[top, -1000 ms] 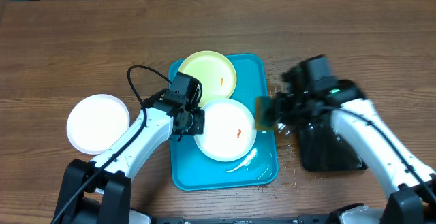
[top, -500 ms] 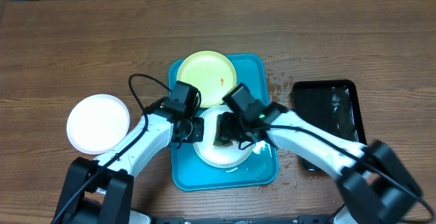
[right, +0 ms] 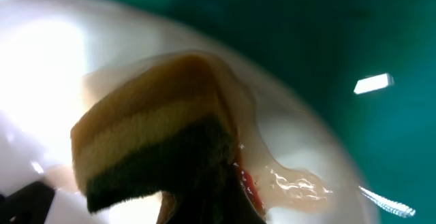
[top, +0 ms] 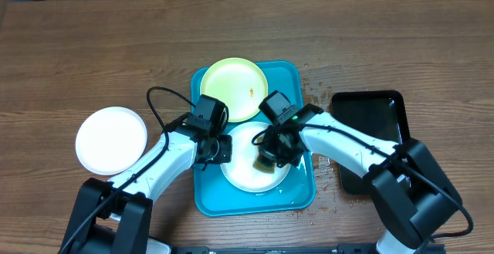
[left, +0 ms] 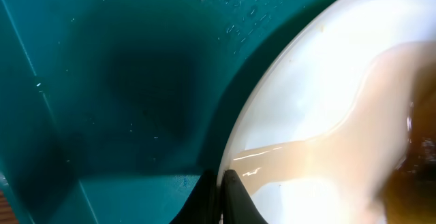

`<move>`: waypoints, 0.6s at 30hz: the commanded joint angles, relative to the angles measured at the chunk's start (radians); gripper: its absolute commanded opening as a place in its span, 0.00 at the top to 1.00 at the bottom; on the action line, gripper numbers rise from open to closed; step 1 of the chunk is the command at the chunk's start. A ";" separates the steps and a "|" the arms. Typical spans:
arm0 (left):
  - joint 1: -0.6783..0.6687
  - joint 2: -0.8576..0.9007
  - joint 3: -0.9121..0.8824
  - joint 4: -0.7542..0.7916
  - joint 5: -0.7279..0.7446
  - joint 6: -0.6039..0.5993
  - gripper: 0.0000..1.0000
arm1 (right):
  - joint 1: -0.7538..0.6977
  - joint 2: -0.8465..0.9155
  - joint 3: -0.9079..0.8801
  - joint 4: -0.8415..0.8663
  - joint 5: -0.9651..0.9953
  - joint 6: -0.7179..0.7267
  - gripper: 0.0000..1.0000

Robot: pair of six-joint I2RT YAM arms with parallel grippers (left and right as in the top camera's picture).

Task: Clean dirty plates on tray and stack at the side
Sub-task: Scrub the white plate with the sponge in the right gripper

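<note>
A white plate (top: 245,171) lies in the turquoise tray (top: 293,80). My left gripper (top: 219,147) is shut on its left rim; the left wrist view shows the rim (left: 286,67) pinched between my fingers (left: 219,197). My right gripper (top: 272,155) is shut on a yellow-and-dark sponge (right: 157,149) pressed on this plate, with an orange-red smear (right: 251,186) and watery streak beside it. A pale yellow-green plate (top: 234,86) with a small red smear lies at the tray's far end. Another white plate (top: 111,139) rests on the table at the left.
A smaller black tray (top: 372,123), wet, sits on the table right of the turquoise tray. Water drops lie on the wood between the two trays. The wooden table (top: 93,53) extends around.
My right arm swung left from the black tray with the sponge and now presses it on the white plate. My left gripper kept hold of the plate's rim.
</note>
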 commanded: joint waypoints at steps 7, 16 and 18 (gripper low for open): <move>0.030 0.001 -0.053 0.005 -0.090 -0.059 0.96 | -0.087 0.042 -0.032 -0.158 0.079 -0.001 0.96; 0.032 0.001 -0.053 0.005 -0.090 -0.060 0.96 | -0.132 -0.005 0.025 -0.258 0.246 -0.090 0.96; 0.032 0.001 -0.053 0.005 -0.090 -0.059 0.96 | -0.129 -0.029 0.054 -0.293 0.315 -0.114 0.96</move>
